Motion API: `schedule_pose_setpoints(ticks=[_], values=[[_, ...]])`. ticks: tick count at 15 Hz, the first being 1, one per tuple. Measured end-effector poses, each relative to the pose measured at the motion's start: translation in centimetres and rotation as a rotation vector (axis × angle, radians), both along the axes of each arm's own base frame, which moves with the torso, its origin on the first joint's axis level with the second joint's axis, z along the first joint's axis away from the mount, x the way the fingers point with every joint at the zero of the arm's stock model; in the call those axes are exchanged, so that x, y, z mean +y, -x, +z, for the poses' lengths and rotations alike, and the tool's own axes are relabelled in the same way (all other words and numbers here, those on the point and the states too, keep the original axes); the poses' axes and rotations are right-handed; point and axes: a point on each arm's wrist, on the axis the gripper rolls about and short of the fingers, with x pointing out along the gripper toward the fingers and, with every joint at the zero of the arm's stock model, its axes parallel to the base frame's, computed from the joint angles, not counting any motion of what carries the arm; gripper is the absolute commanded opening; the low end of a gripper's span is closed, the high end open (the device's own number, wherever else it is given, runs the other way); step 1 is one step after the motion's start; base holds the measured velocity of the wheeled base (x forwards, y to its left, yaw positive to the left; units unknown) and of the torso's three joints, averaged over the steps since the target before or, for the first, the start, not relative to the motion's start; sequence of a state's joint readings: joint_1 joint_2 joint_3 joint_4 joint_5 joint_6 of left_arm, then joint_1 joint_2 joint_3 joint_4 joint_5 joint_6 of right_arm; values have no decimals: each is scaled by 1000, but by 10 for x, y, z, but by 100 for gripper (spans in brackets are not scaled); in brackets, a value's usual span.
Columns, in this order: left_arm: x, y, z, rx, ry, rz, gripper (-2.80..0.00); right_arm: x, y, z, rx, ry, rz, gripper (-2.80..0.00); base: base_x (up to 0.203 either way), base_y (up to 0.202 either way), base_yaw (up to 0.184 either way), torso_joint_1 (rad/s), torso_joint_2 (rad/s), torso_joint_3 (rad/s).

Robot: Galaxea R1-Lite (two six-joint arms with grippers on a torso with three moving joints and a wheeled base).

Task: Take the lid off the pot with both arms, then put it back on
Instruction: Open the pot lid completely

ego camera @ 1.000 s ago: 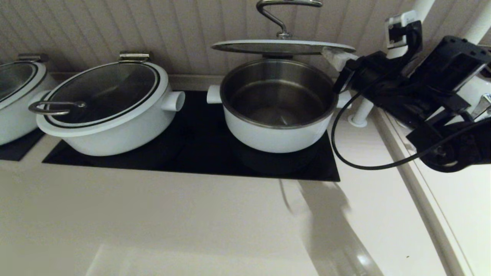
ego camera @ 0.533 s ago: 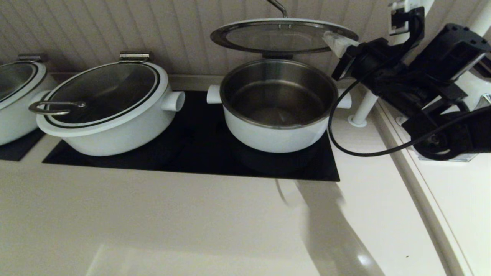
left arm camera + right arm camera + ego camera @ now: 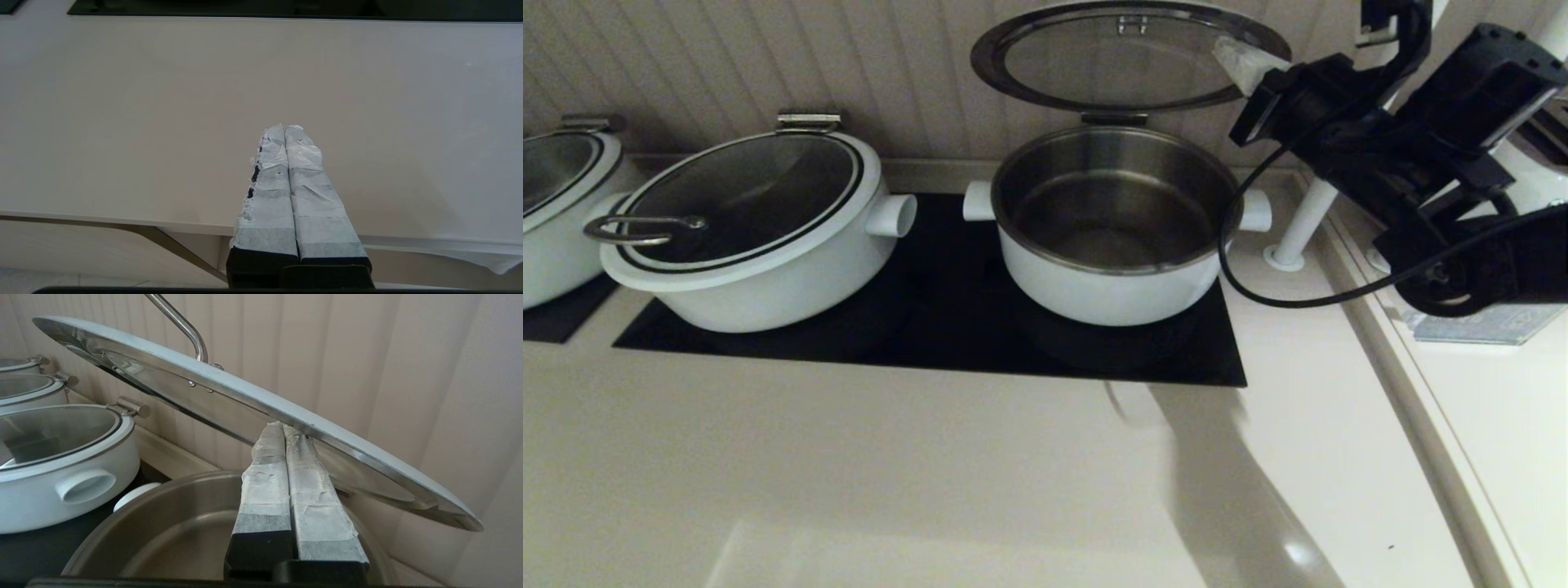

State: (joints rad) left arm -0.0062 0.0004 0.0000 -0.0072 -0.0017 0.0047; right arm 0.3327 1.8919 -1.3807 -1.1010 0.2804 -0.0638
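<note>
Fingers of my right tool are pressed together with nothing between them, their taped tips pushed up against the underside of the lid at its right-hand rim. In the right wrist view the tips meet the lid's white edge from below, and the steel handle rises off its top face. My right arm reaches in from the right side, above the counter's raised edge.

The lid is tilted up on its hinge bracket at the back, its glass face turned toward me and well clear of the pot along the front. The pot stands open on the black cooktop panel, steel inside bare, one stubby white handle to each side.

My left tool has its taped fingers shut together on nothing too, hovering over bare counter near the front edge, well apart from the pot.

Left of the pot on the same panel sits the wider pot with its own lid closed, loop handle overhanging the rim. A third lidded pot shows at the far left.
</note>
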Motion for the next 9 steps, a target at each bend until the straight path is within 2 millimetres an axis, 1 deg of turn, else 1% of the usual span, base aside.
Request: schedule_pose_setpoints(ticks=[5, 9], values=[[0, 0, 0, 0, 0, 0, -280, -3, -1, 5, -15, -5, -8, -280, 0, 0, 0, 0, 0, 0], [0, 0, 0, 0, 0, 0, -280, -8, -1, 13, -42, -13, -19, -280, 0, 0, 0, 0, 0, 0]])
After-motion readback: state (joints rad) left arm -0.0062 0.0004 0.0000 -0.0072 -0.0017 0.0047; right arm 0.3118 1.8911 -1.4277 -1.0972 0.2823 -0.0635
